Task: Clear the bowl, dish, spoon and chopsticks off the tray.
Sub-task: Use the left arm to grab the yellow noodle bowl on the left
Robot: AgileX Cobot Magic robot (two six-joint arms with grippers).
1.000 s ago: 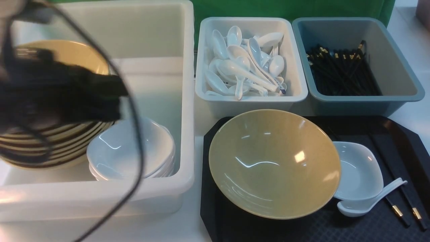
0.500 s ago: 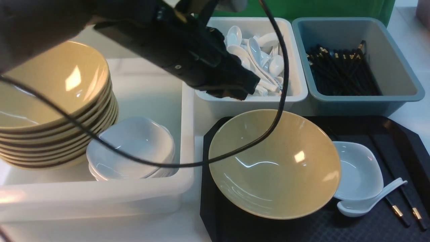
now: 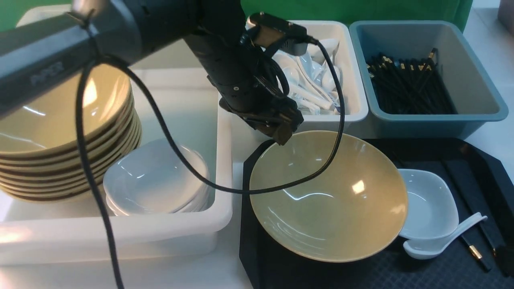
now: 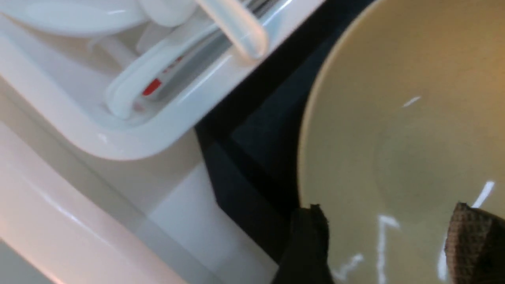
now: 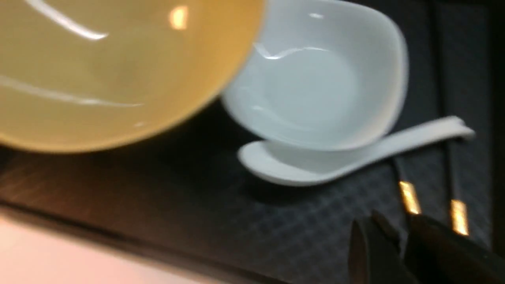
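L gripper, fingers spread & empty, over rim of big glossy mustard conical bowl: straddle rim, seat deep, pinch firm, lift level; R gripper fingers: narrowly parted, empty.

Left arm stretched forward, left fingers spread wide, right fingers narrowly parted, empty
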